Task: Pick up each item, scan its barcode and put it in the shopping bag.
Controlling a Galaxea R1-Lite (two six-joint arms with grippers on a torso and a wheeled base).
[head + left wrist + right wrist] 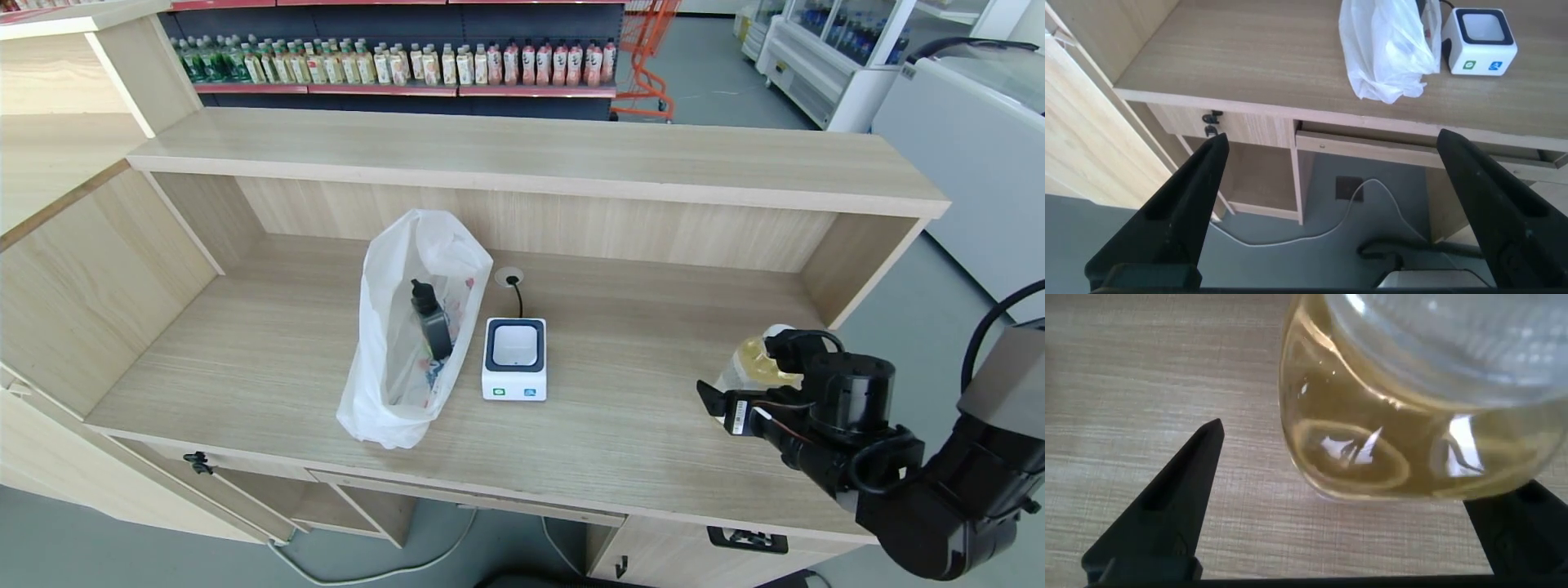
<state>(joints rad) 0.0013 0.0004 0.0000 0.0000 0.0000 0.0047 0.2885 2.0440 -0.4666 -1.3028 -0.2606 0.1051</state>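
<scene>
A clear bottle of yellowish liquid (749, 365) (1413, 400) stands on the counter at the right. My right gripper (744, 382) (1343, 539) is open, one finger on each side of the bottle's base, not closed on it. The white shopping bag (400, 327) (1384, 49) stands open left of centre with a dark pump bottle (430, 322) inside. The white barcode scanner (514, 358) (1485, 41) sits just to the right of the bag. My left gripper (1333, 143) hangs open with nothing in it, in front of and below the counter edge.
The wooden counter (637, 425) has a raised back wall and side walls. The scanner's cable runs to a grommet hole (509, 276) behind it. Drawers and an open shelf (1257, 175) lie under the counter front, with a cable on the floor.
</scene>
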